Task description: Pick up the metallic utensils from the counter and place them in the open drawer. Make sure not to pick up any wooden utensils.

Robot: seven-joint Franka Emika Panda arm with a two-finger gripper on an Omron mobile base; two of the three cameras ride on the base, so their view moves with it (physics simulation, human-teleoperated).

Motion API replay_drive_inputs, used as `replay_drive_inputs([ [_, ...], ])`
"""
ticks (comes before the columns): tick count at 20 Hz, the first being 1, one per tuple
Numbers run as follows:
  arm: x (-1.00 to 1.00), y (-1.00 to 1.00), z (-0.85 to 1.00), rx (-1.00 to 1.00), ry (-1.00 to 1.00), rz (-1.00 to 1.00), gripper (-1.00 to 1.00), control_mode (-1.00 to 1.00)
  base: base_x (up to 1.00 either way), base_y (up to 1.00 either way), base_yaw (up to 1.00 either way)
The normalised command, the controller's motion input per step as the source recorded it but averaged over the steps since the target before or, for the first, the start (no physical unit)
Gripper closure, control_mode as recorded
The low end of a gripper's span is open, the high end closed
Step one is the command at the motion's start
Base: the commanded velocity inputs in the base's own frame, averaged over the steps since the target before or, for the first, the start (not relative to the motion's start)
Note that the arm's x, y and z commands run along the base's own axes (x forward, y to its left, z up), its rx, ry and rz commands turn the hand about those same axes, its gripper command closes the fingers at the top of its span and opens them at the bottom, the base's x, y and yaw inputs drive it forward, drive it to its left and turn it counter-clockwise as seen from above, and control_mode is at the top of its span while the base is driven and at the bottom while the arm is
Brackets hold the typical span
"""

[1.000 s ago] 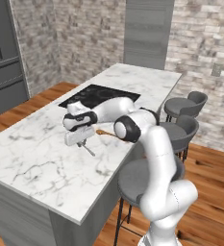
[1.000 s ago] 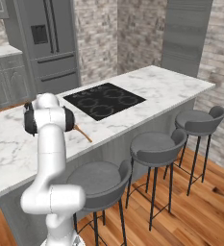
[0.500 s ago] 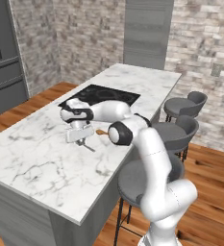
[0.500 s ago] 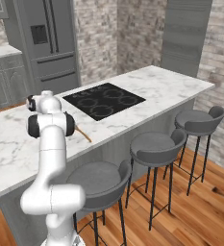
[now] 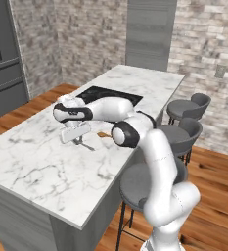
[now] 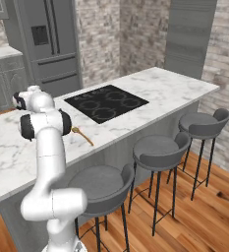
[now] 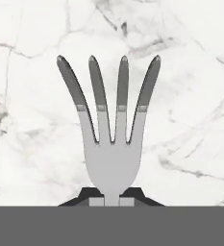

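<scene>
Hand view is the only one w/ a proper look at the fork: flat silver-grey metal, four slim tines fanning up and slightly outward, darker shading toward the tips, neck narrowing down to where the two dark fingers are pinching it, one each side. Behind it just white marble w/ grey veins, and whether the tines touch that surface can't be told. Left base view gives the wider picture: the white arm reaches over the table, gripper low above the marble near the front-left of the black cooktop, w/ a thin silver utensil poking out under it, too small to make out tines there. Just beside it towards the arm's elbow is a bit of the orange-brown wooden spoon, mostly hidden by the arm. Right base view shows that spoon way better: slim, small rounded bowl, lying flat on the marble, apart from the cooktop and close to the table edge. Same view has the arm's shoulder blocking the hand, so no fork there. Cooktop is a flush glossy black slab w/ faint ring marks. Three grey padded bar stools on thin dark legs line the near side, wood plank floor, stone brick wall behind.
</scene>
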Motion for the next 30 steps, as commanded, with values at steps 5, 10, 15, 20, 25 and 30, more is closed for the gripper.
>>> replay_drive_inputs([
  [5, -0.94, -0.21, 0.18, 0.08, -0.41, 0.0, 1.0, -1.0, 0.0, 0.0, 0.0],
  [10, -0.96, -0.53, -0.06, 0.34, -0.38, -0.02, 1.0, -1.0, 0.0, 0.0, 0.0],
  [15, -0.55, -0.15, 0.9, 0.22, -0.29, -0.01, 1.0, -1.0, 0.0, 0.0, 0.0],
  [20, -0.25, -0.11, 1.0, 0.04, -0.1, -0.07, 1.0, -1.0, 0.0, 0.0, 0.0],
  [25, -0.36, -0.27, 1.0, 0.0, -0.03, -0.11, 1.0, -1.0, 0.0, 0.0, 0.0],
  [30, -0.12, -0.19, 0.96, 0.0, -0.01, -0.15, 1.0, -1.0, 0.0, 0.0, 0.0],
])
